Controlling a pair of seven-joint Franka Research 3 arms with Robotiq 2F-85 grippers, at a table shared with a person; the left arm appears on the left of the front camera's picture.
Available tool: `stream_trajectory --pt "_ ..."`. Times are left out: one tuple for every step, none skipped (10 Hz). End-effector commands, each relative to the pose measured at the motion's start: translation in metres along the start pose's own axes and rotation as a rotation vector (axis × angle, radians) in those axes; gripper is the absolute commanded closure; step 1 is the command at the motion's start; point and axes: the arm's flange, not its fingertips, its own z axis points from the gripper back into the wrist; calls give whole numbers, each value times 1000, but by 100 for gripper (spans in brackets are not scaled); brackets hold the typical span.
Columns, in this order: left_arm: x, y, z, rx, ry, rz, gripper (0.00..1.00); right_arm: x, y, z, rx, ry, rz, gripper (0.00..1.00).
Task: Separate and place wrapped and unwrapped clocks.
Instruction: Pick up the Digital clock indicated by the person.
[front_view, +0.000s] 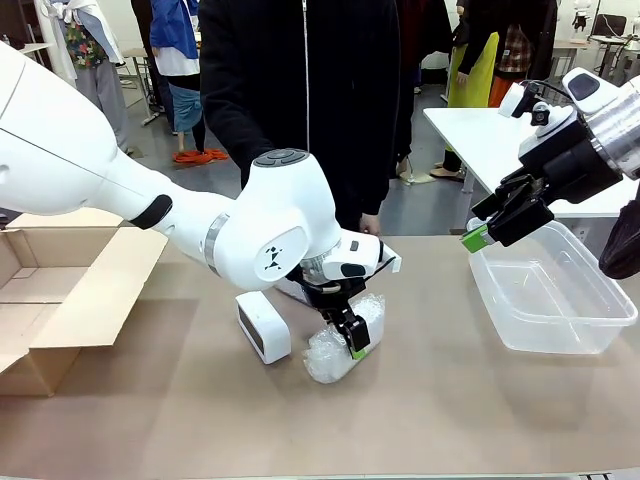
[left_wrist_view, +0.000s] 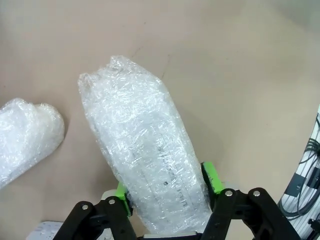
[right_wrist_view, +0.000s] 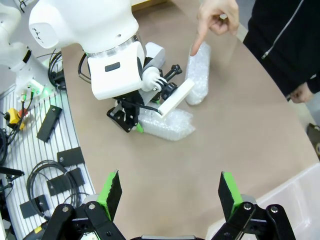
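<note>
The left pincer (left_wrist_view: 167, 187) is clenched on a wrapped bundle (left_wrist_view: 142, 145). Its green pads (left_wrist_view: 211, 177) press on either long side close to one end, so most of the bundle sticks out beyond the grip. The bundle lies on the table (front_view: 440, 400), just beside the bare white clock (front_view: 262, 328). It is also near the second wrapped bundle (right_wrist_view: 199, 75), at which a person's hand (right_wrist_view: 217, 17) points a finger. The lift probably goes best straight up and slowly, because the wrap looks soft and slippery and a hold this near the end may let the bundle tip or slide. It should keep clear of the clock while rising. The right pincer (right_wrist_view: 170, 192) hangs released near the clear tub (front_view: 550, 290), and a cardboard box (front_view: 60, 290) stands open at the left. Which of the two takes wrapped things cannot be told.
</note>
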Motion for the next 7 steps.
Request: stream_trajectory --pt "5 -2 5 6 13 27 80 0 0 -2 22 -17 -4 0" --pt "5 -1 11 9 2 22 80 0 0 -2 22 -17 -4 0" --pt "5 -1 27 -2 -31 19 80 0 0 -2 22 -17 -4 0" --pt "4 -1 48 2 -48 21 80 0 0 -2 22 -17 -4 0" --pt "1 -2 75 -9 -50 24 80 0 0 -2 22 -17 -4 0" --pt "0 -5 99 -10 -50 15 80 0 0 -2 22 -17 -4 0" --pt "-1 -8 126 -6 -52 7 80 0 0 -2 22 -17 -4 0"
